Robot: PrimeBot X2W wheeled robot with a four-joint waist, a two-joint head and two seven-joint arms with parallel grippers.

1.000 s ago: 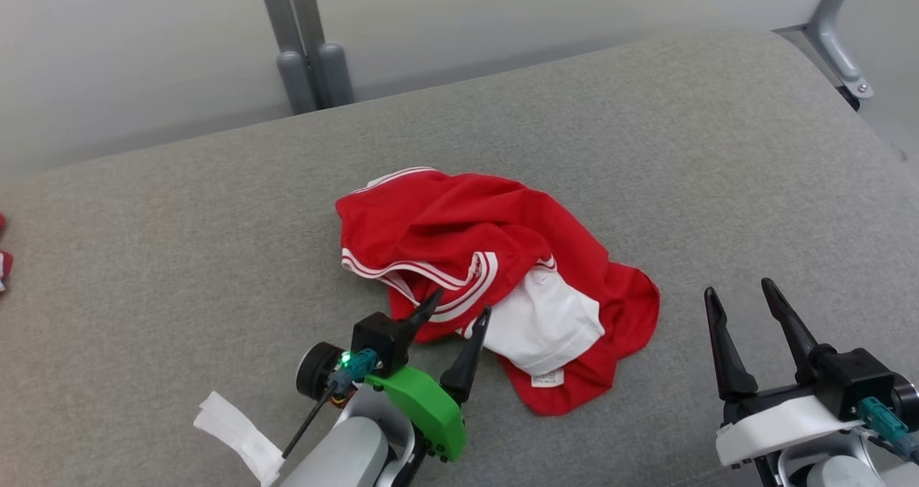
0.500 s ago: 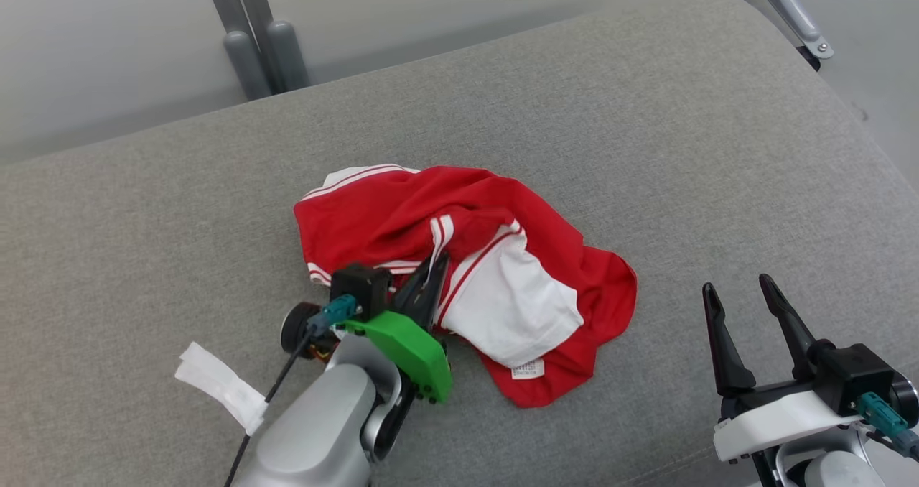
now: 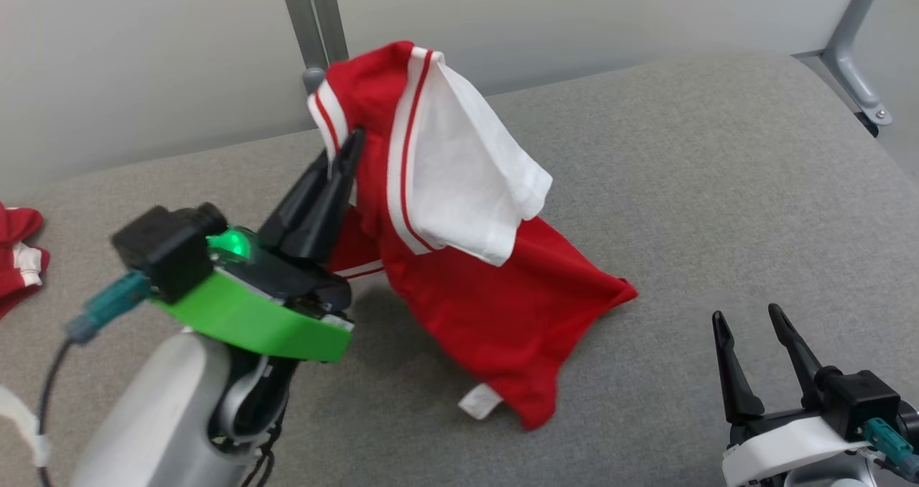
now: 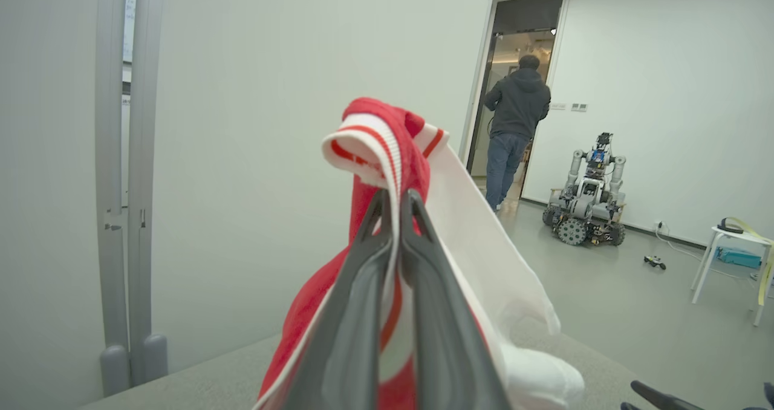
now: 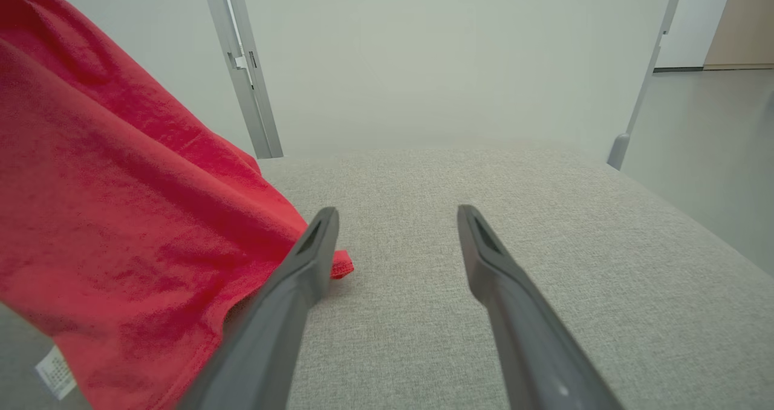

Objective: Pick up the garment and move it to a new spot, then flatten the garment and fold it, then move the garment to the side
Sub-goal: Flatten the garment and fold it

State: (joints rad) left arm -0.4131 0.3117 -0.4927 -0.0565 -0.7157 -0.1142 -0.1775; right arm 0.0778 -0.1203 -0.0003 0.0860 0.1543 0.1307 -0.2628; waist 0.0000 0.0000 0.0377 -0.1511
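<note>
While the left pincer grips the garment by its striped trim, most of the cloth hangs above the bench, hem trailing on it — pick-up looks begun. Beyond, the right pincer gapes empty over the bench's near edge — moving, flattening and folding remain.

This looks like a robotics lab or a test room. Beyond the left end effector, to its right, a second wheeled robot is parked at a bare white wall. A person is at a doorway, and a small white table stands on smooth grey floor. The padded grey surface has metal posts behind it.
</note>
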